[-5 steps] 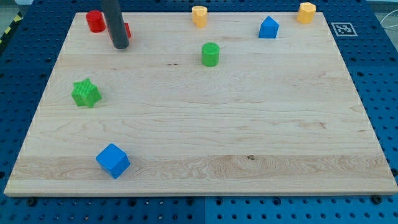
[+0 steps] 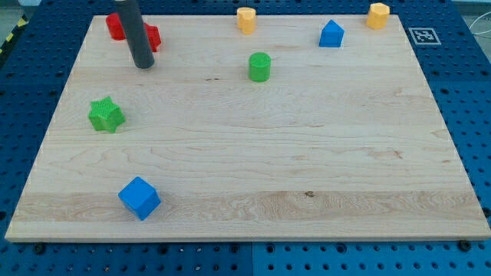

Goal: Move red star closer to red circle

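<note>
The red circle [image 2: 114,26] stands at the board's top left corner, partly hidden behind my rod. The red star [image 2: 152,36] sits just to its right, with only its right part showing past the rod. My tip [image 2: 143,64] rests on the board just below the two red blocks, slightly below and left of the star. I cannot tell whether the two red blocks touch, since the rod covers the space between them.
A green star [image 2: 106,115] lies at the left, a blue cube [image 2: 139,198] at the bottom left, a green cylinder [image 2: 260,67] near the top middle. A yellow block [image 2: 245,19], a blue block [image 2: 331,34] and another yellow block [image 2: 377,15] line the top edge.
My tip has moved slightly left and toward the view's bottom. More of the red star shows to the right of the rod, and the red circle is more covered.
</note>
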